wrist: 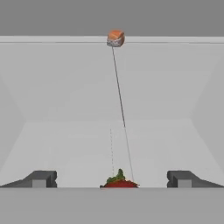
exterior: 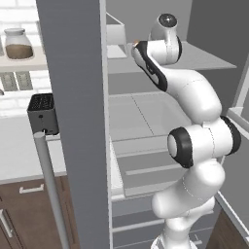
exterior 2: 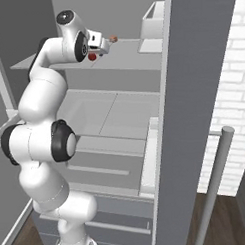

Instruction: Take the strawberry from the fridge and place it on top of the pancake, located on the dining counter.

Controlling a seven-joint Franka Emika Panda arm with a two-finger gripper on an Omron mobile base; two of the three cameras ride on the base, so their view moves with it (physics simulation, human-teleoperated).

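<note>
The fridge (exterior: 73, 121) stands open, and my arm reaches onto its upper shelf (exterior 2: 132, 56). The strawberry (wrist: 119, 182), tiny and red with a green top, lies on that shelf midway between my fingertips, at the bottom edge of the hand view. From the right base view the strawberry (exterior 2: 92, 57) sits just under my hand. My gripper (wrist: 113, 179) is open, its fingers (wrist: 41, 179) wide to either side of the berry and not touching it. The gripper (exterior 2: 102, 48) points toward the fridge's back wall. The pancake and the dining counter are out of view.
A small tan-orange lump (wrist: 115, 38) rests farther back on the same shelf. A white bin (exterior 2: 153, 21) stands at the shelf's right end. Open doors (exterior 2: 193, 92) with bar handles (exterior 2: 216, 181) flank the arm. A black toaster (exterior: 43, 114) sits on the worktop at left.
</note>
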